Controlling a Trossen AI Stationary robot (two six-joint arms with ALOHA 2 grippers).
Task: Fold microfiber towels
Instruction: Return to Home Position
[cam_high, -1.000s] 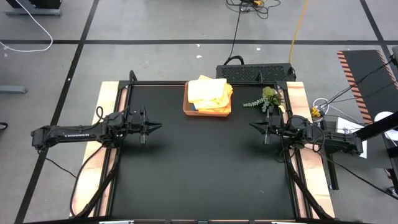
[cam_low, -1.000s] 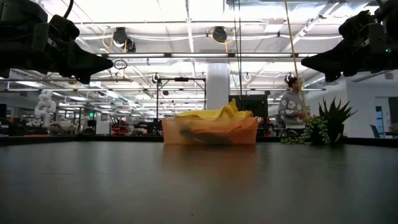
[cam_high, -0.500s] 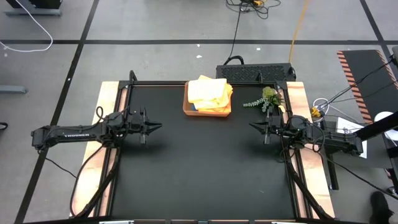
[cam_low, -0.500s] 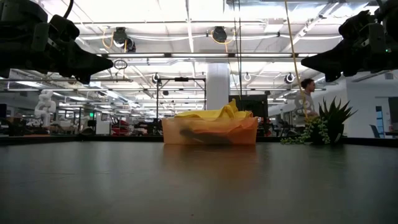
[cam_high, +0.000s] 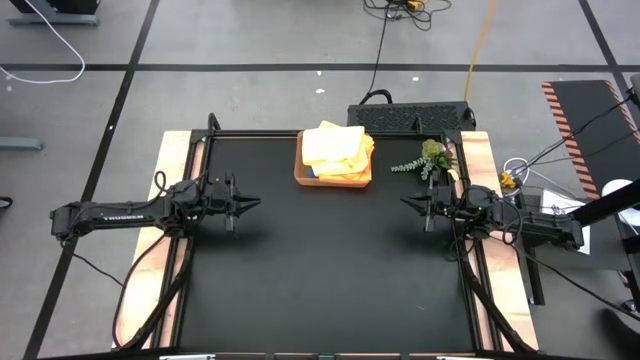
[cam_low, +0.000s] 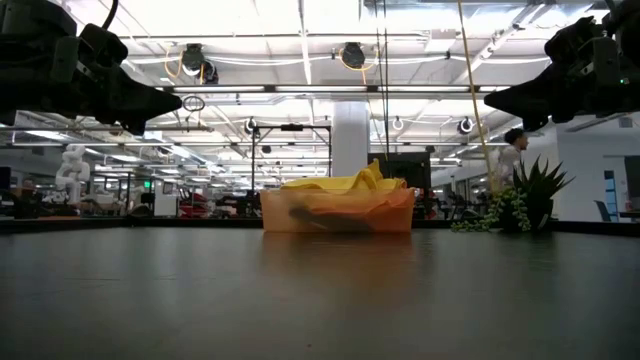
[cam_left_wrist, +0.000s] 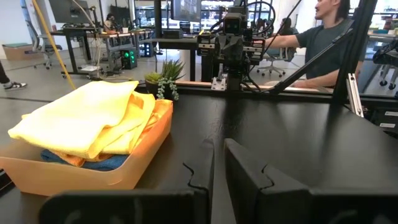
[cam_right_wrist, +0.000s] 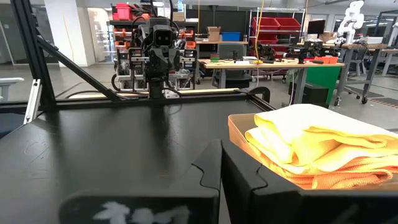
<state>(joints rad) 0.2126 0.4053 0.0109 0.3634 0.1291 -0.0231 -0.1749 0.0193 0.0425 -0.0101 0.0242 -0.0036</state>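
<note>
- The microfiber towels (cam_high: 336, 146) lie loosely heaped in the orange bin (cam_high: 333, 181), at the middle of the bench's (cam_high: 330, 280) far edge. A yellow towel (cam_left_wrist: 81, 117) is on top, and the left wrist view shows a blue towel (cam_left_wrist: 93, 163) under it.
- No towel lies loose on the bench, and the folding looks not yet begun.
- A plant sprig (cam_high: 430, 158) stands near the bin, on the right arm's side.
- The left gripper (cam_high: 252, 204) hangs above the bench's left part, well apart from the bin. Its fingers are closed on nothing and point toward the centre.
- The right gripper (cam_high: 407, 202) mirrors it on the right, near the sprig, its fingers likewise closed and empty.
- Both arms are at rest and holding still.
</note>
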